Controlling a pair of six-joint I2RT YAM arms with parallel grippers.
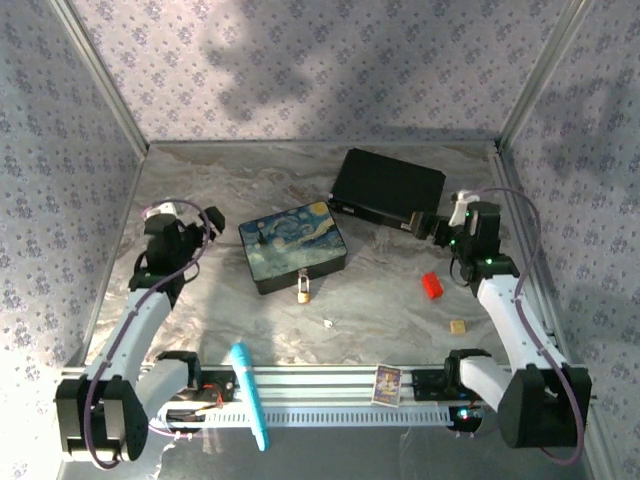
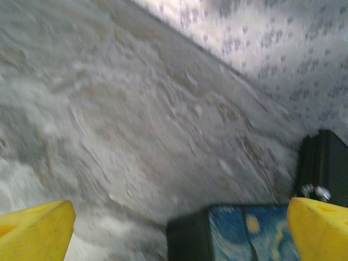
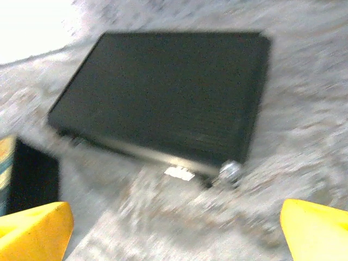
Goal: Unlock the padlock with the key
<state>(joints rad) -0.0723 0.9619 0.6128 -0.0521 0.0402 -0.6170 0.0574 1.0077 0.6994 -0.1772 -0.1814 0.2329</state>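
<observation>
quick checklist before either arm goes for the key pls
1. Left gripper open, empty: ok.
2. Right gripper open, empty: ok.
3. Key lying free on the table, nothing on it: ok.
4. Padlock at the near side of the painted box, shackle shut: cannot tell, too small.
5. Red block and tan cube apart from the key: ok.
6. A gripper close above the key: not ok, both are farther back on the table.

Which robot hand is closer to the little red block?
Right. The right gripper is just beyond the small red block, by the flat black box. The left gripper is far off, past the blue painted box.
</observation>
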